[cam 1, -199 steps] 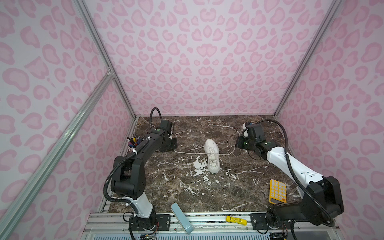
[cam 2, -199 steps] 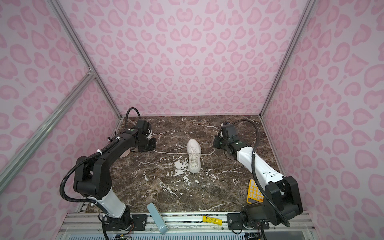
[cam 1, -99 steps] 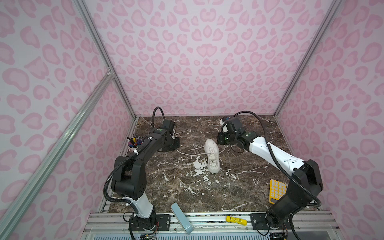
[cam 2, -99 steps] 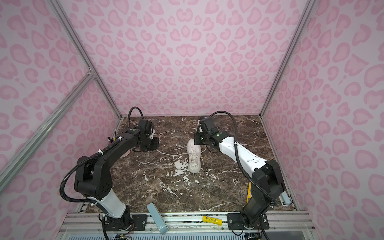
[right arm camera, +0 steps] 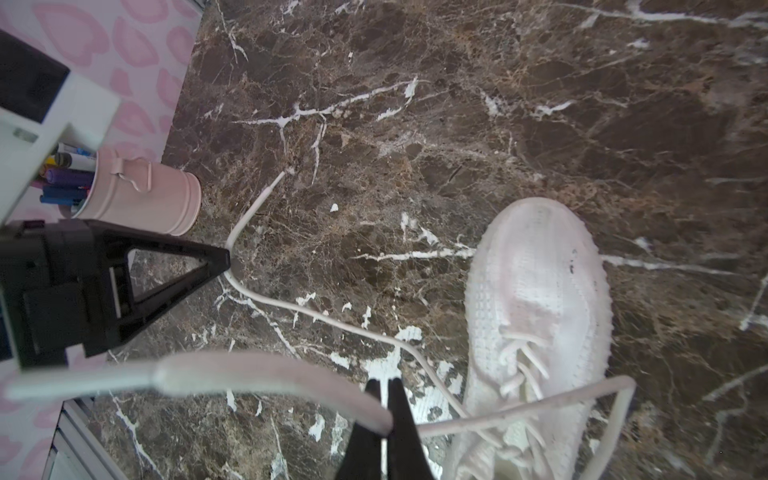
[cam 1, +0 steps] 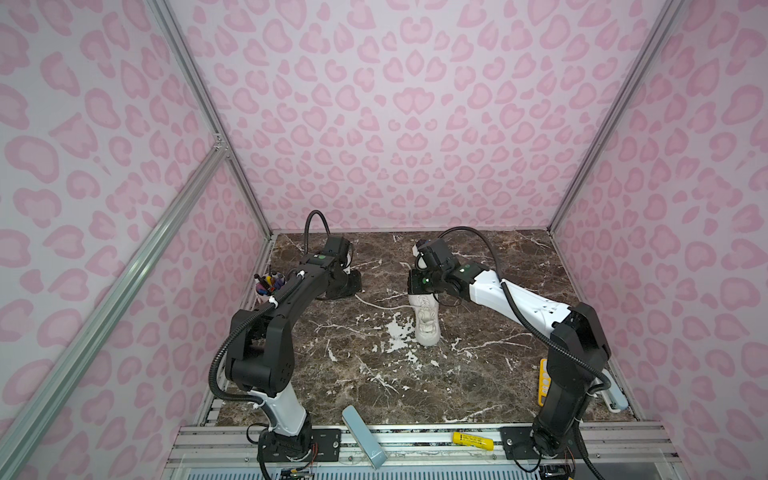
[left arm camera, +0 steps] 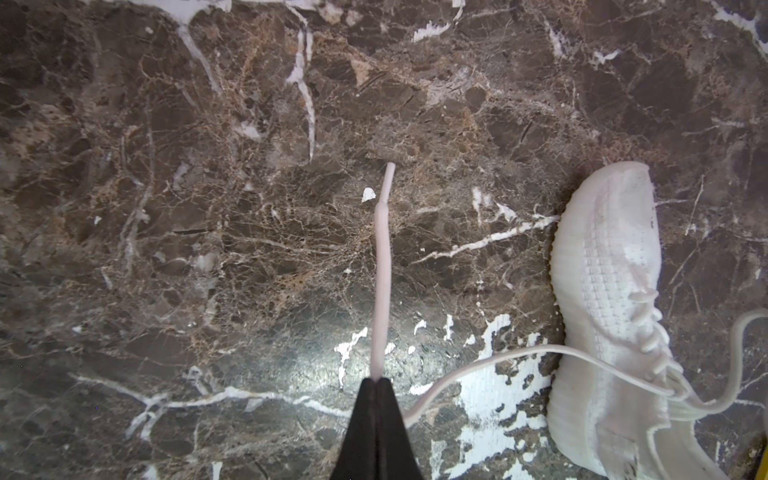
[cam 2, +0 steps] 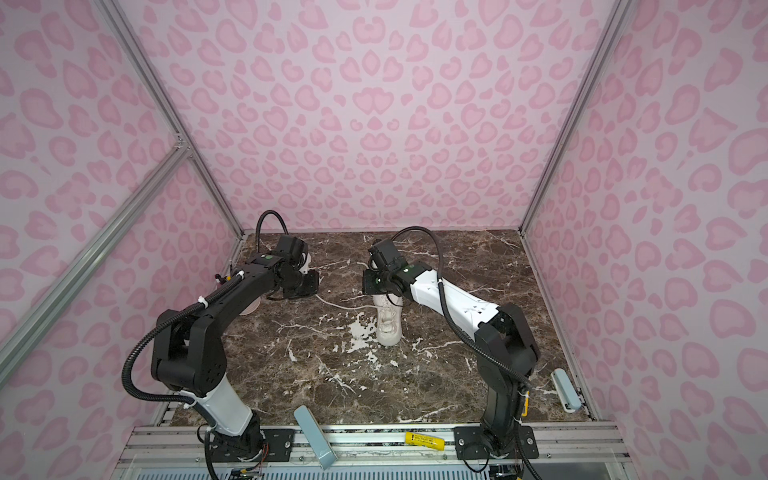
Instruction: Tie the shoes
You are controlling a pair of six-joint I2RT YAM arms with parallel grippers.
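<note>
Left pincer (left arm camera: 376, 384) sits at the bottom centre of the left wrist view, clenched on a lace tail (left arm camera: 382, 270) whose free end runs straight up the frame over the marbled tabletop (left arm camera: 208, 208). Beyond it the white sneaker (left arm camera: 611, 291) lies along the right edge, toe toward the top. Right pincer (right arm camera: 383, 386) sits at the bottom centre of the right wrist view, also clenched, grasping a second lace tail (right arm camera: 249, 368) that sweeps, blurred, toward the lower left. Farther off, the sneaker fills the lower right, and a pink cup (right arm camera: 145, 195) of pens stands at the left edge beside the left pincer's tip.

In both top views a grey-blue block (cam 1: 363, 436) and a yellow bar (cam 1: 471, 440) lie on the front rail (cam 1: 415, 432) at the bottom. Farther in, the sneaker (cam 1: 426, 324) stands on its sole mid-frame, toe toward the top. Behind it are the 2 pincers: the right pincer (cam 1: 417, 282) over the toe end, the left pincer (cam 1: 347, 286) well apart to the left, with a lace trailing across the tabletop between it and the sneaker.
</note>
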